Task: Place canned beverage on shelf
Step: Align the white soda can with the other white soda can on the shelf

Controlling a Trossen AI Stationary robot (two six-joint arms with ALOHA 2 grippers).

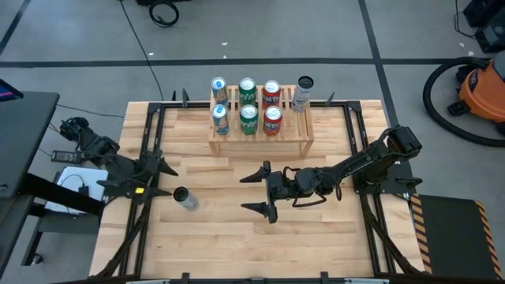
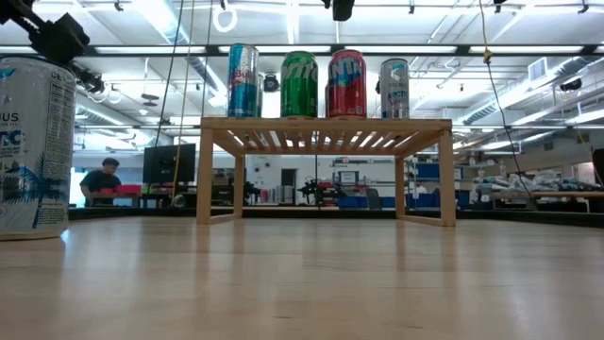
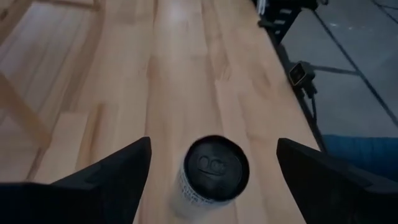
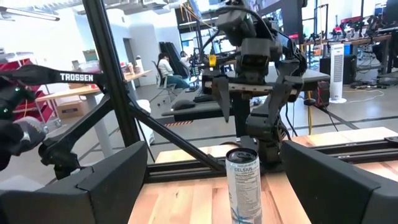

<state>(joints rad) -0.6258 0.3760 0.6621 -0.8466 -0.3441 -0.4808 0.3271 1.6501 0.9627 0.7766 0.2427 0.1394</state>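
Observation:
A white canned beverage (image 1: 186, 199) with a black top stands upright on its base on the wooden table, left of centre. My left gripper (image 1: 161, 180) hovers open just beside and above it; in the left wrist view the can's black top (image 3: 216, 165) shows between the two fingers, untouched. My right gripper (image 1: 243, 193) is open and level, pointing at the can (image 4: 242, 183) from the table's right, well short of it. The light wooden shelf (image 1: 303, 132) stands at the far middle and carries several cans.
On the shelf stand two rows of cans: blue (image 1: 218, 87), green (image 1: 247, 88), red (image 1: 271, 90) and white (image 1: 302, 93) behind, three in front. The front right place (image 1: 297, 125) is bare. Black frame rails (image 1: 146, 150) run along the table's sides.

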